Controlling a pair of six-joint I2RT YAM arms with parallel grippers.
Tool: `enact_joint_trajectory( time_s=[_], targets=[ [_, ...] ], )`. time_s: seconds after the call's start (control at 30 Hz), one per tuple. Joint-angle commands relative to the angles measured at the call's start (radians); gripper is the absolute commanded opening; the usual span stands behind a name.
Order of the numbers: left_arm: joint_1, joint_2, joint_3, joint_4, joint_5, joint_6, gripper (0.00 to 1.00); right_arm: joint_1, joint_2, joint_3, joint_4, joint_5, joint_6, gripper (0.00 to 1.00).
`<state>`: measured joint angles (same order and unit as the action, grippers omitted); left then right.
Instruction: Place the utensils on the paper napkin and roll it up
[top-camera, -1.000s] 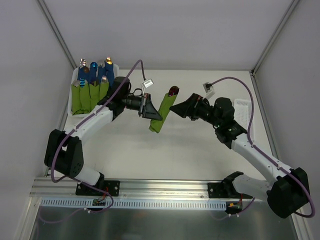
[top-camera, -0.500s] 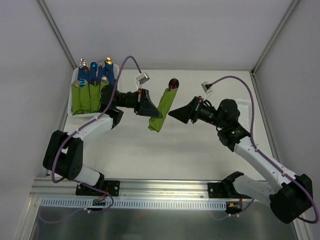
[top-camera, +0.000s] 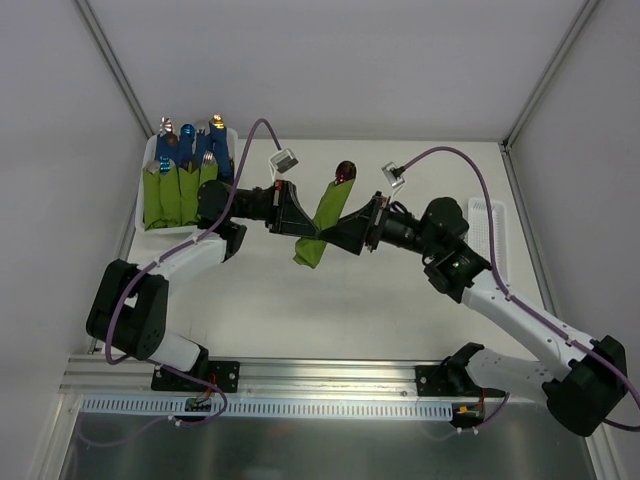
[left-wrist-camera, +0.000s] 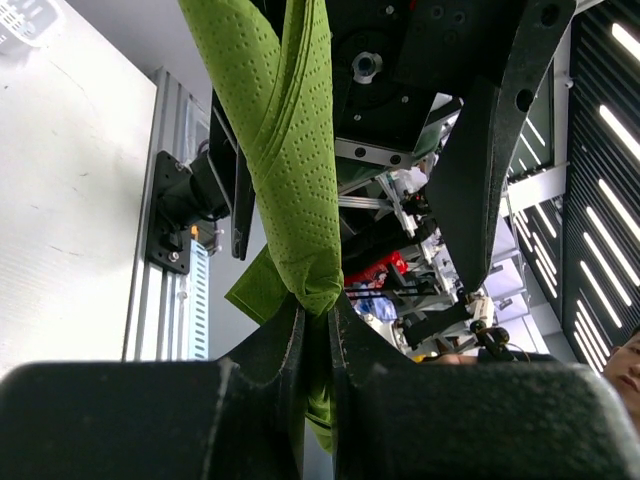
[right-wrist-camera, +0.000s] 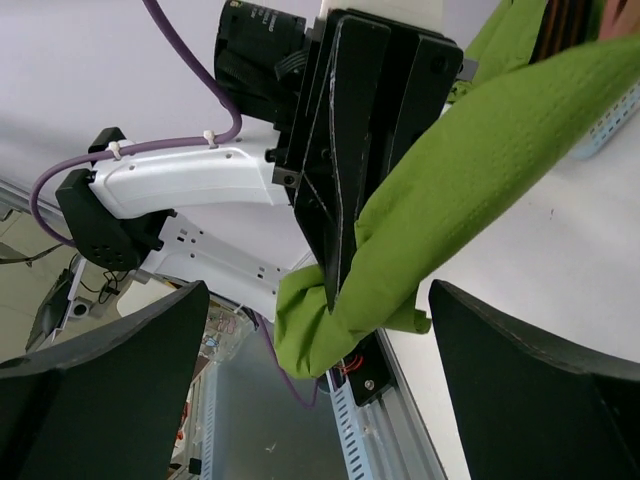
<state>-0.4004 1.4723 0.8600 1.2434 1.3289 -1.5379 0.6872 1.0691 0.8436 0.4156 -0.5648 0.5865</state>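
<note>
From above, my left fingers pinch the olive-green paper napkin. It is already rolled into a tube and slants over the white surface, with a shiny reddish utensil tip poking out of the far end. My right fingers stand wide just beside the roll. I judge the rolling nearly done; next I should close on the roll to tighten it or take it over.

In the left wrist view, the fingers are clamped narrowly on the napkin's lower fold.

In the right wrist view, my fingers gape on either side of the napkin.

The white tray of blue-handled bundles and the slim white tray lie well apart from the roll, leaving open room in the middle.
</note>
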Motion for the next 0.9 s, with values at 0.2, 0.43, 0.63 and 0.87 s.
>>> enact_joint_trajectory(
  time_s=[0.2,0.43,0.63,0.87],
  targets=[
    [-0.021,-0.086,0.001,0.149,-0.019,0.016,0.00,0.026,0.040,0.065,0.060,0.003,0.003,0.93],
    [-0.022,-0.090,-0.006,0.116,-0.019,0.050,0.00,0.029,0.022,0.055,0.065,0.013,0.004,0.65],
    [-0.021,-0.101,-0.015,0.071,-0.016,0.097,0.00,0.029,-0.001,0.058,0.037,0.032,-0.008,0.39],
    [-0.021,-0.112,-0.027,0.060,-0.011,0.113,0.00,0.028,-0.003,0.060,0.034,0.043,-0.005,0.21]
  ],
)
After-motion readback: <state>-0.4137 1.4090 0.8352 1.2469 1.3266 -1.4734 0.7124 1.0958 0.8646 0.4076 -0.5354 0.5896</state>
